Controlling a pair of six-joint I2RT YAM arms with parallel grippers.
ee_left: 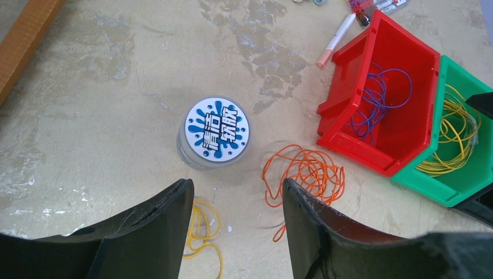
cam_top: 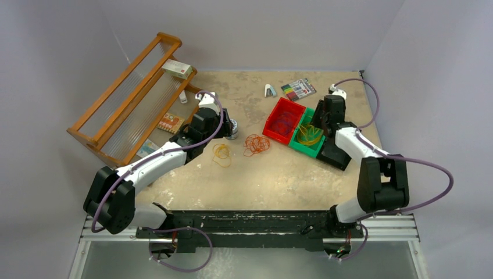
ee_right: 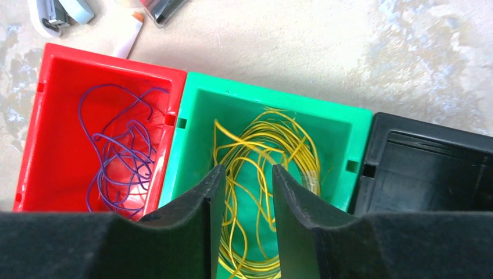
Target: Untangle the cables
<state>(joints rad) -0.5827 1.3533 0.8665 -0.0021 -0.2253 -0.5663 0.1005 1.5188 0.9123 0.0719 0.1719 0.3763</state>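
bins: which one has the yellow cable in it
The green bin, middle of the three, holds the yellow cable. The red bin beside it holds purple cable, and the black bin shows no cable.

The orange cables (cam_top: 256,144) and yellow cables (cam_top: 221,154) are lying on the bench (cam_top: 279,174) near the red bin (cam_top: 272,123).

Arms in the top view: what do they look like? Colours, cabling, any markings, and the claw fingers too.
The left arm and right arm look alike: white links between chunky black joints, with a lavender cable looping along each. The left claw and right claw each have two matte black, tapered fingers. No markings are visible.
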